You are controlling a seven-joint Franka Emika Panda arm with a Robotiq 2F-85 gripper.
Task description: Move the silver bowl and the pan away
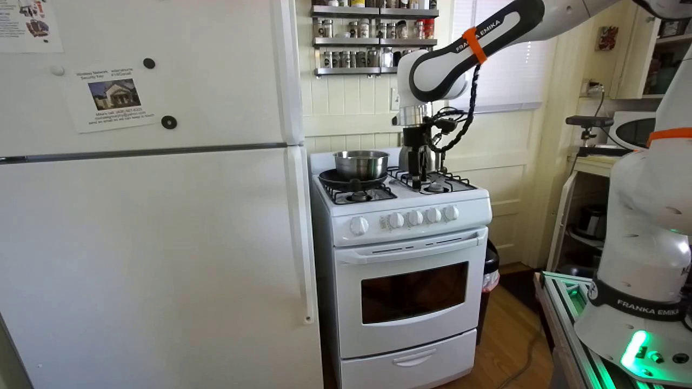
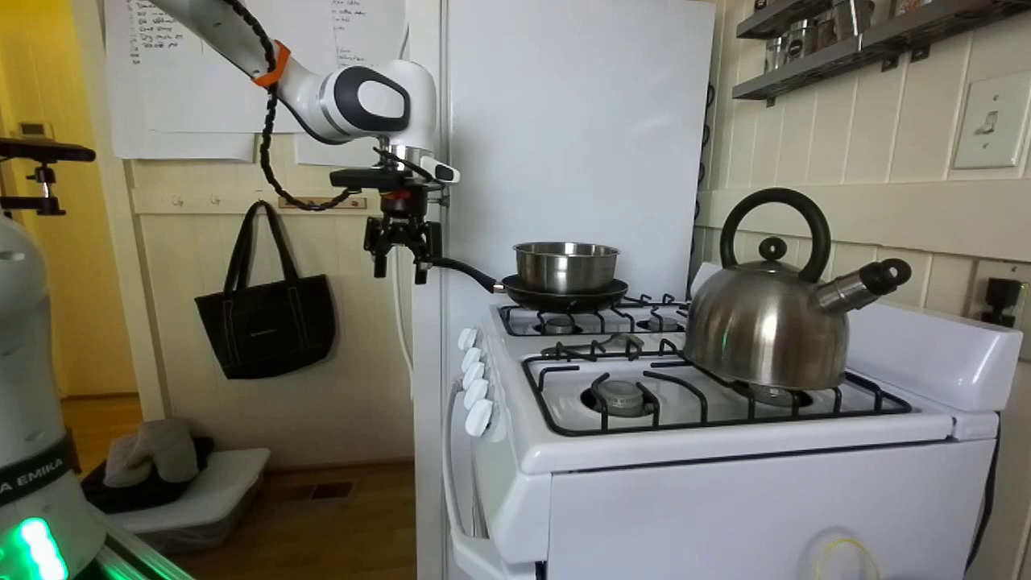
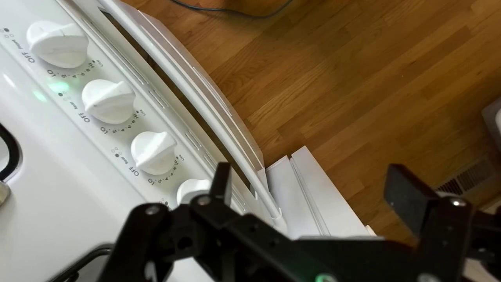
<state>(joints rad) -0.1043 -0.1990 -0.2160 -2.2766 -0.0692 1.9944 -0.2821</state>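
The silver bowl (image 1: pixel 361 165) sits inside the dark pan (image 1: pixel 331 179), over the stove burner beside the fridge. Both also show in an exterior view, where the bowl (image 2: pixel 566 267) rests upright in the pan (image 2: pixel 564 300) and the pan's black handle (image 2: pixel 467 271) sticks out past the stove front. My gripper (image 2: pixel 401 270) hangs pointing down by the stove's front edge, its tips overlapping the handle's end in that view; whether they touch cannot be told. In the wrist view the gripper (image 3: pixel 311 182) is open with nothing between its fingers, and neither bowl nor pan shows there.
A metal kettle (image 2: pixel 765 330) stands on a rear burner of the white stove (image 1: pixel 411 216). Control knobs (image 3: pixel 108 102) and the oven handle (image 3: pixel 195 105) line the stove front. The fridge (image 1: pixel 162 243) rises beside the pan. Spice shelves (image 1: pixel 376 41) hang behind.
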